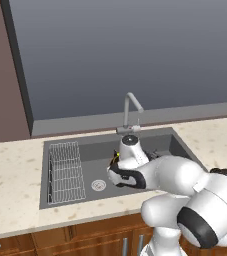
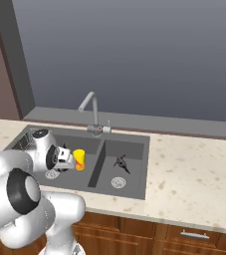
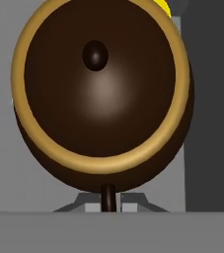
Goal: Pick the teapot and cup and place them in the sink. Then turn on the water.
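Gripper point(image 3: 110, 201) closed on the thin dark handle of the teapot point(image 3: 103, 94), over the sink point(image 2: 134, 187) left basin. Teapot: squat, round, dark brown, gold-rimmed lid facing the hand camera; handle end nearest, body extending away. Cup point(image 2: 79, 159), yellow with red mark, upright just beyond. Faucet point(image 2: 89, 107) behind.

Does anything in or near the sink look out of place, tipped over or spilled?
Nothing is spilled. The cup stands upright in the sink's left basin. One odd thing: a thin dark spiky object lies in the right basin; I cannot tell what it is. The teapot is close before the hand.
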You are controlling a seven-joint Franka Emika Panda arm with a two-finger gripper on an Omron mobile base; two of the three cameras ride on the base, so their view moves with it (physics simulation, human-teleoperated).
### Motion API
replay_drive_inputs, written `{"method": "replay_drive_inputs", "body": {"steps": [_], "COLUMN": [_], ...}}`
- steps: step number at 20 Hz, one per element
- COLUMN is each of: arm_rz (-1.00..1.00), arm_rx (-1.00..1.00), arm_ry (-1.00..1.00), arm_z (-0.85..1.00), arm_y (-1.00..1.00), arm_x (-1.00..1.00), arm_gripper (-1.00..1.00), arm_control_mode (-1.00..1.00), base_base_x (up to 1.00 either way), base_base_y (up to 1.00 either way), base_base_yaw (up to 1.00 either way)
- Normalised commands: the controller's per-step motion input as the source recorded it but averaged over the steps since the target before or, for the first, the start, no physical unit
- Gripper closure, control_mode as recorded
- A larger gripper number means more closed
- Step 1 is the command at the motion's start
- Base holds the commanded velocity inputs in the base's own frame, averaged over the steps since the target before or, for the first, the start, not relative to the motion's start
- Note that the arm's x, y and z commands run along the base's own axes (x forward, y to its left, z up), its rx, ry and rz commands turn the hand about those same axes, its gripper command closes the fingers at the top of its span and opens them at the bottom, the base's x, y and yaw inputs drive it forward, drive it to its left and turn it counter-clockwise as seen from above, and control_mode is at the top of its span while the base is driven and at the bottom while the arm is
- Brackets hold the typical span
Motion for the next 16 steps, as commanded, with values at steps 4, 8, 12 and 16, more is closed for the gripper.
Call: {"method": "replay_drive_inputs", "body": {"steps": [4,8,12,16], "arm_rz": [0.0,0.0,-0.01,-0.02], "arm_rx": [0.0,0.0,0.0,0.0], "arm_ry": [0.0,0.0,0.0,0.0], "arm_z": [-0.37,-0.35,-0.32,-0.29], "arm_y": [0.08,0.09,0.14,0.19], "arm_x": [0.17,0.19,0.19,0.22], "arm_gripper": [1.0,1.0,1.0,1.0], "arm_control_mode": [-1.0,-1.0,-1.0,-1.0], "base_base_x": [0.0,0.0,0.0,0.0], "base_base_y": [0.0,0.0,0.0,0.0], "base_base_yaw": [0.0,0.0,0.0,0.0]}}
